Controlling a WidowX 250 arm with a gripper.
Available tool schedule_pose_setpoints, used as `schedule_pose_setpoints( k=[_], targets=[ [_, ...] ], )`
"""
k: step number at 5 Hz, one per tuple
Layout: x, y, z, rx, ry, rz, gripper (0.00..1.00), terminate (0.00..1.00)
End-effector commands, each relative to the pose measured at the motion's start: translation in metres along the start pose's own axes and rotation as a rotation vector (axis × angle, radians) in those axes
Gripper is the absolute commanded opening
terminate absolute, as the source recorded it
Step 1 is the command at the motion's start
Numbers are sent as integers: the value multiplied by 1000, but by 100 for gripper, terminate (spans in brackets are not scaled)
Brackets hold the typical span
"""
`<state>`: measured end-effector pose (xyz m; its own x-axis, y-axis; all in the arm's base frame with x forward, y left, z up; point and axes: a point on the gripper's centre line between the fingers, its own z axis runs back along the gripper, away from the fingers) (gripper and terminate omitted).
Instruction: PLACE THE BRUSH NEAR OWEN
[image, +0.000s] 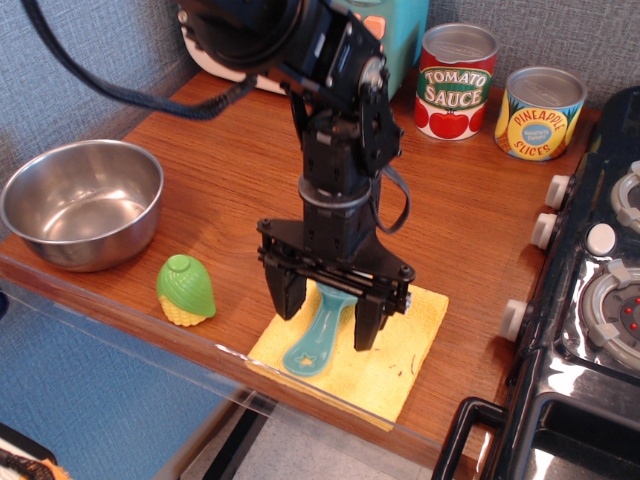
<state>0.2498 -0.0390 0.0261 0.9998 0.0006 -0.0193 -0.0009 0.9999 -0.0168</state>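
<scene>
The brush (314, 346) lies on a yellow cloth (400, 345) near the table's front edge. Its teal handle with the star cutout shows; the white bristle head is hidden behind my gripper. My gripper (329, 310) is open and low over the cloth, with one black finger (289, 296) left of the handle and the other right of it. Owen, the toy microwave (405, 30), stands at the back of the table, mostly hidden by my arm; only a teal side and a cream corner show.
A steel bowl (80, 200) sits at the left, a green and yellow toy corn (185, 290) by the front edge. A tomato sauce can (455, 80) and a pineapple can (540, 112) stand at the back right. A black stove (590, 300) borders the right.
</scene>
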Motion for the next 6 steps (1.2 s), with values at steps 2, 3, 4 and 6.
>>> schedule_pose_setpoints(
  k=[2,3,4,6],
  targets=[
    [9,6,-8,3,-18,31,100,0],
    [11,8,-9,7,-12,28,100,0],
    [12,8,-6,-7,-15,25,0,0],
    [10,6,-1,-18,-6,5,100,0]
  ],
)
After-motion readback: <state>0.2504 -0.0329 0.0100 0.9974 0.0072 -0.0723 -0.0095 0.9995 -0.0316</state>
